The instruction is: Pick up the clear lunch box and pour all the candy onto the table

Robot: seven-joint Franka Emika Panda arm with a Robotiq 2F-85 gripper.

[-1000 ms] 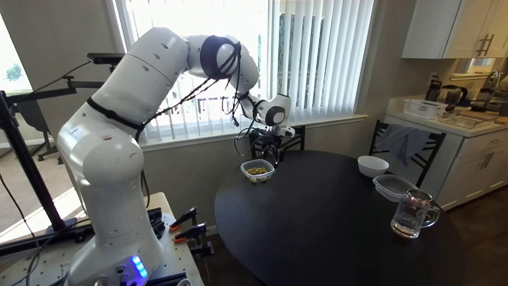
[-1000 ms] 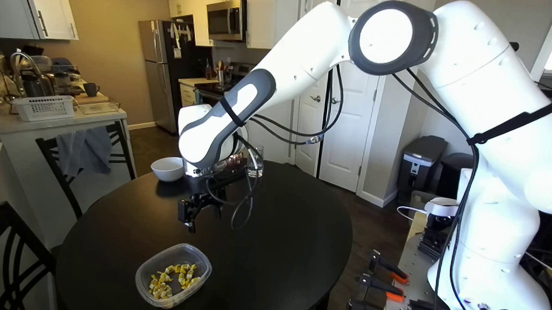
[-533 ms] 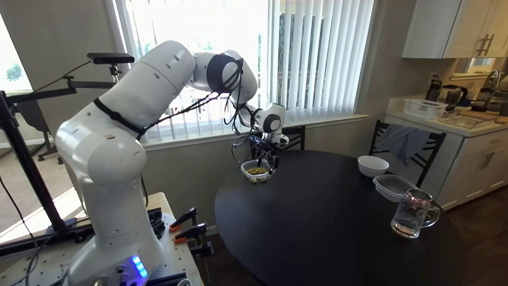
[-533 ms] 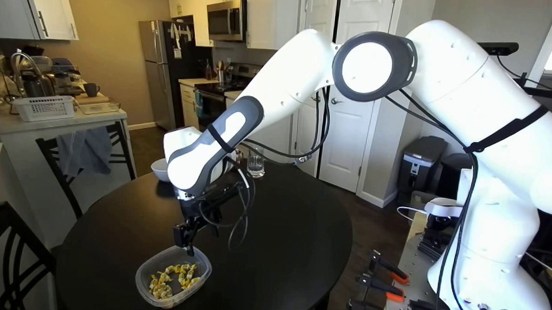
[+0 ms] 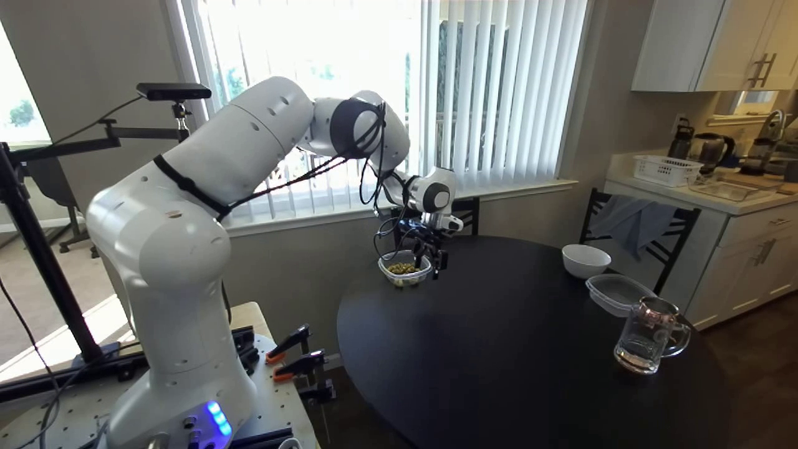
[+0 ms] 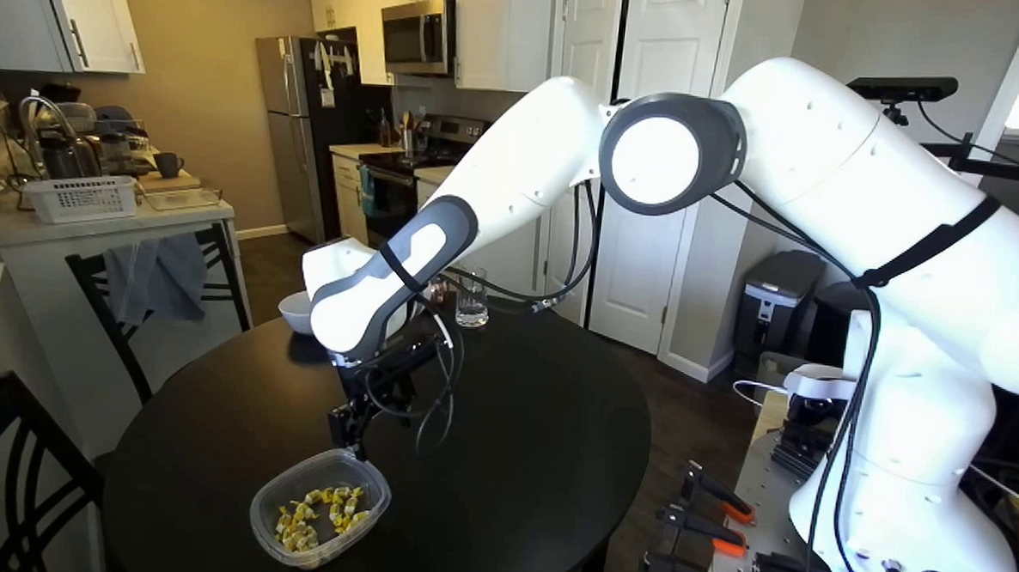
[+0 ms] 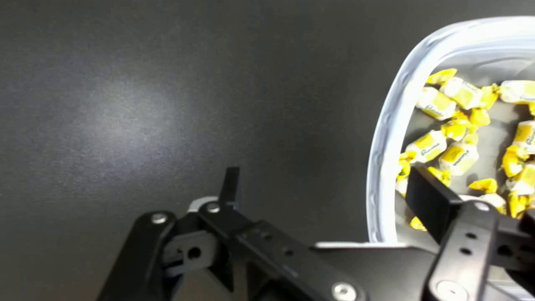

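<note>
Gaping wide, the tool (image 7: 330, 192) is hanging by the clear lunch box (image 6: 308, 477), which is holding candy (image 7: 458, 158) near the edge of the dark worktop (image 5: 511, 349) toward bright blinds (image 5: 530, 93); bowl (image 5: 586, 265) and mug (image 5: 639, 333) are standing by its edge nearest the counter (image 5: 764, 202).

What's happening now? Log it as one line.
clear lunch box: upright on table, not lifted | candy: inside, not poured | end effector: open at box rim, no grasp yet

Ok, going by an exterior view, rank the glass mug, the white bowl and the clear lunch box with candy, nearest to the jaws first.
1. Clear lunch box: right at the jaws, mid-picture.
2. White bowl: across the table, picture's right.
3. Glass mug: farther right, lower in frame.
</note>
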